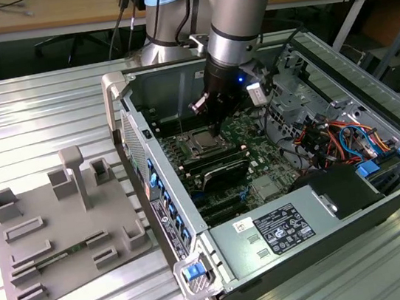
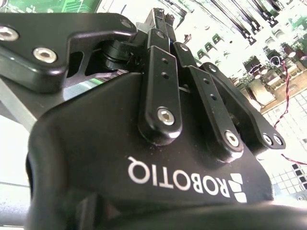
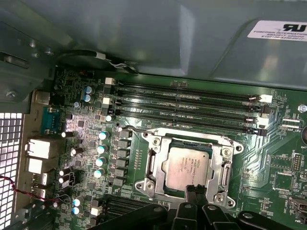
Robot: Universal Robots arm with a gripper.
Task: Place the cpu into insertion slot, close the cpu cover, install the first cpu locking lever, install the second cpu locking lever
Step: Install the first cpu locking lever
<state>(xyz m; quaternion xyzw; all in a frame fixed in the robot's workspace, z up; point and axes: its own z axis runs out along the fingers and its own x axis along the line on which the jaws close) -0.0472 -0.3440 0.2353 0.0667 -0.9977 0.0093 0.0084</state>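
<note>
- We see the gripper (image 1: 215, 127) lowered inside the open computer case (image 1: 369, 81), its tips right at the cpu socket on the green motherboard (image 3: 144, 143).
- In the first wrist view the gripper's fingertips (image 3: 195, 190) are drawn together and meet at the near edge of the cpu (image 3: 188, 166), touching or just above it; they pinch nothing.
- The cpu lies flat in the insertion slot (image 3: 165, 191), directly beneath the fingertips.
- The cpu cover (image 3: 152, 163) lies down around the chip, its silvery frame bordering the metal top on all sides.
- A thin wire lever (image 3: 139, 130) juts out at the far left corner of the socket.
- Beyond that, the long black memory slots (image 3: 187, 103) lie parallel.
- In the second wrist view the gripper (image 2: 160, 21) links fold inward, tips close together.
- Well apart from the gripper, outside the case, a grey parts holder (image 1: 62, 229) sits on the ribbed metal table (image 1: 31, 114).
</note>
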